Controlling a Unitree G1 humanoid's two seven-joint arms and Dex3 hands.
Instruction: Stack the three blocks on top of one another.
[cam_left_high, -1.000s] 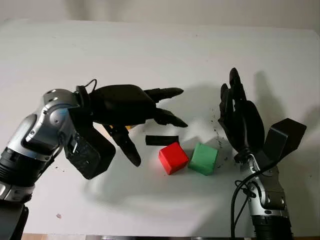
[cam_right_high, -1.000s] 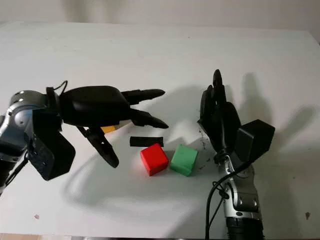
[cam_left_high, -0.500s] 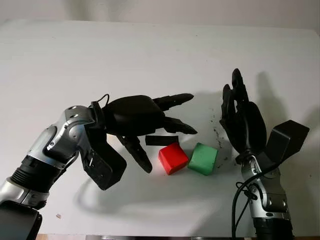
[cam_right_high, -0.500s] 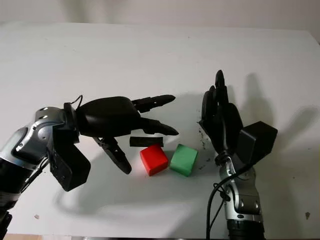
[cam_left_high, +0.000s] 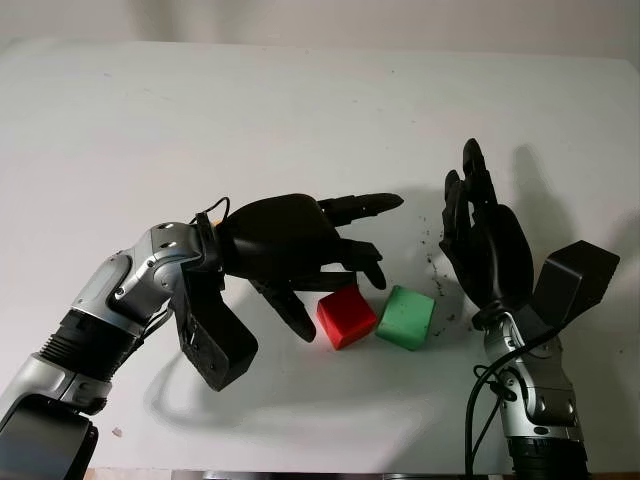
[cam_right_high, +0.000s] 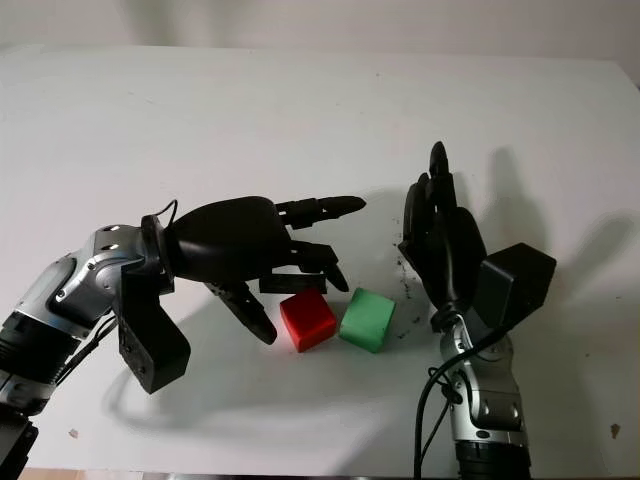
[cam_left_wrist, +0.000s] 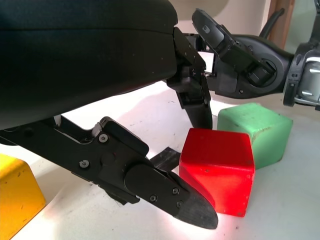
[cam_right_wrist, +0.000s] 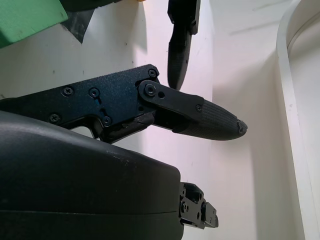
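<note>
Hovering low over the white table (cam_left_high: 300, 110), left hand (cam_left_high: 300, 250) open and holding nothing, just left of the red block (cam_left_high: 346, 316), one finger (cam_left_wrist: 165, 192) reaching down to the table close beside that block's left face, two more stretched over its far side. Sitting flat on the table, red block and green block (cam_left_high: 406, 317) side by side, nearly touching, green to the right. Resting on the table behind the left hand's fingers in the left wrist view, yellow block (cam_left_wrist: 15, 192), apart from the red one. Lying flat just behind the red block, a small black strip (cam_right_high: 292, 284). Held level above the table to the right of the green block, right hand (cam_left_high: 482, 235) open, holding nothing, fingertips pointing toward the back of the table, palm turned toward the blocks.
</note>
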